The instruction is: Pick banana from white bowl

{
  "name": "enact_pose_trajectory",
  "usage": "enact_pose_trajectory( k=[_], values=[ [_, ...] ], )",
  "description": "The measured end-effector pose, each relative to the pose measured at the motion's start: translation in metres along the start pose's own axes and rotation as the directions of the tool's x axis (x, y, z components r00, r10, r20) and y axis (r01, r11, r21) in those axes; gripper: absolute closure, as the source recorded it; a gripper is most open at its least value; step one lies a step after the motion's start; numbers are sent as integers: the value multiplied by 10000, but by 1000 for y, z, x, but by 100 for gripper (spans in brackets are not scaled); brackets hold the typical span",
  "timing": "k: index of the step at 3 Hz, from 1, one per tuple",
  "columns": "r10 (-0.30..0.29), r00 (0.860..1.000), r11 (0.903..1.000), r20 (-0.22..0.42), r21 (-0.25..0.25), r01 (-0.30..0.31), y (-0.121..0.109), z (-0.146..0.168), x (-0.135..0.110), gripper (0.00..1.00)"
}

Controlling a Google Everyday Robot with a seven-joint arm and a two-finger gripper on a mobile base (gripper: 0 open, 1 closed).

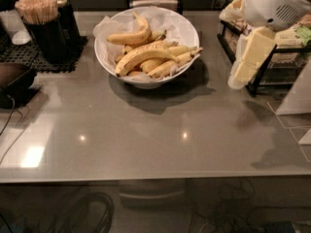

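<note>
The white bowl (187, 30) with crinkled paper lining stands at the back middle of the grey counter. It holds several yellow bananas. The longest, speckled banana (143, 56) lies across the front of the pile, with a smoother, more curved banana (131, 36) behind it and paler ones to its right. My gripper (249, 57), with cream-coloured fingers under a white arm housing (274, 4), hangs to the right of the bowl, apart from it and above the counter. It holds nothing that I can see.
A black wire rack (272, 67) with packets stands at the right, behind the gripper. A black holder of wooden sticks (41, 25) sits on a black mat at the back left. A dark device (14, 81) with a cable is at the left edge.
</note>
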State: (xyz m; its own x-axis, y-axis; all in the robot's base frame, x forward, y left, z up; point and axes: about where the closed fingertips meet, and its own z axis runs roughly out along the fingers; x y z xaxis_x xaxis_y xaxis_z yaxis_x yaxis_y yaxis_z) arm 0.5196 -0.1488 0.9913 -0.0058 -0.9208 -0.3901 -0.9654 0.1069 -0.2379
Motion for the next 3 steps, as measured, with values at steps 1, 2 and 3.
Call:
enact_pose_trajectory(
  k=[1, 2, 3],
  values=[
    [-406, 9953, 9954, 873, -830, 479, -32, 32, -31, 0],
    [-424, 9939, 9967, 1018, -650, 491, -41, 33, -35, 0],
    [-809, 9891, 9922, 1227, -846, 917, -49, 49, -50, 0]
  ],
)
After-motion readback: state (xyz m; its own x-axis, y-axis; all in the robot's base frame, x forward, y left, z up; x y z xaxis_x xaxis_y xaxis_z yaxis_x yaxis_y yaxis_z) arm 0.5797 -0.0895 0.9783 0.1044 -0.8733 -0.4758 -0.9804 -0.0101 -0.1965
